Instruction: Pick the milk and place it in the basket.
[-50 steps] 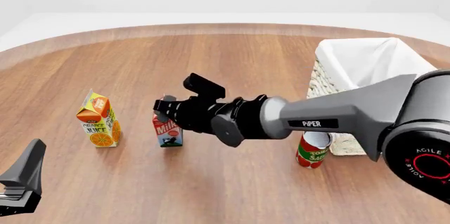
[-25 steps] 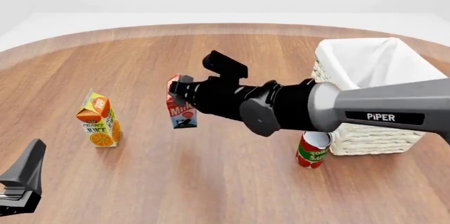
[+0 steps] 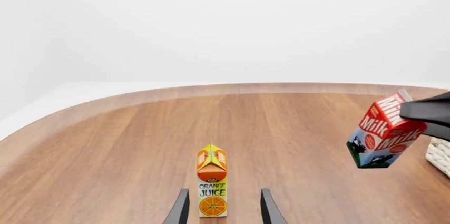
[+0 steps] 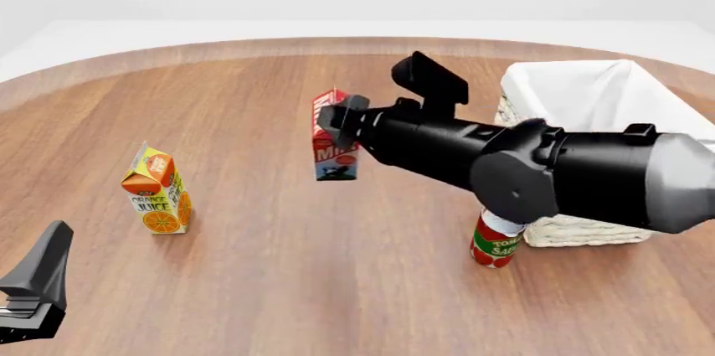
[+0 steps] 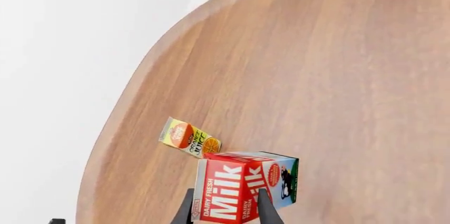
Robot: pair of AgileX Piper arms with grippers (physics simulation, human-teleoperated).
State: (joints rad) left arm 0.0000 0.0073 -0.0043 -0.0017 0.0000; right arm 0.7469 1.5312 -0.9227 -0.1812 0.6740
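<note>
The milk (image 4: 333, 142) is a small red gable-top carton with a blue-green lower part. My right gripper (image 4: 338, 116) is shut on its top and holds it in the air above the table, left of the basket (image 4: 581, 113). The milk also shows in the right wrist view (image 5: 243, 187) between the fingers (image 5: 264, 208), and in the left wrist view (image 3: 383, 137), tilted. The basket is large, white, woven, with a white cloth lining, at the right. My left gripper (image 3: 223, 211) is open and empty at the near left, low over the table.
An orange-yellow juice carton (image 4: 156, 190) stands at the left, in line with my left gripper (image 4: 33, 289). A red-green can (image 4: 495, 240) stands just in front of the basket, under my right arm. The round wooden table's edge (image 4: 223, 48) curves along the back.
My right gripper has lifted the milk off the table and carried it up and to the right, toward the basket. The left arm has not moved.
</note>
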